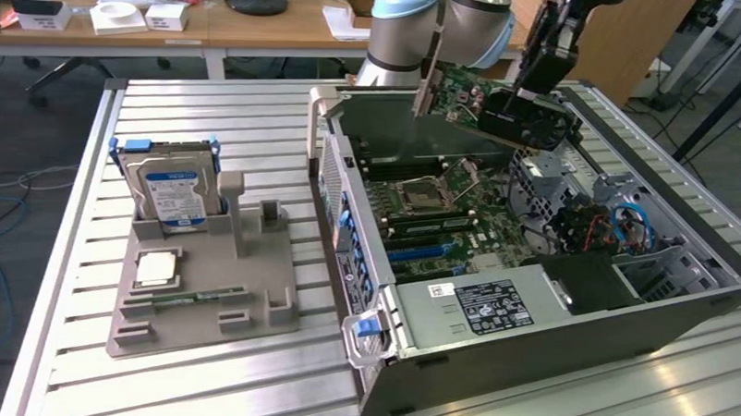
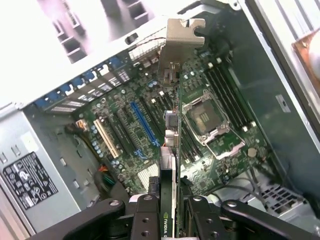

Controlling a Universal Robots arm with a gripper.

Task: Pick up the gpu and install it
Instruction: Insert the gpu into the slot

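Ribbed metal slats form the table (image 1: 191, 387), with wooden desks (image 1: 266, 29) along the top of the exterior view and an open computer case (image 1: 663, 301) lying on its side across the centre and right. At the upper centre of that view the pale grey arm (image 1: 427, 25) comes in from behind the case, and its black wrist slants down from the upper right to the gripper (image 1: 535, 89), which hangs over the case's far end. Its claw is clamped on the gpu (image 1: 503, 106), one finger on each flat face. In the wrist view the fingers (image 2: 145, 217) squeeze the card's near end. The card is held in the air above the motherboard (image 1: 457, 220), clear of it and tilted, its higher end towards the exterior view's left. It is thin, with a green board, a black cooler block and a pale metal bracket (image 2: 182, 45) at the far end. From the wrist it is edge-on over the board between a blue slot (image 2: 142, 122) and the open CPU socket (image 2: 210, 122). At the exterior view's left a blue-labelled hard drive (image 1: 174, 196) stands upright in a grey fixture (image 1: 207, 304).
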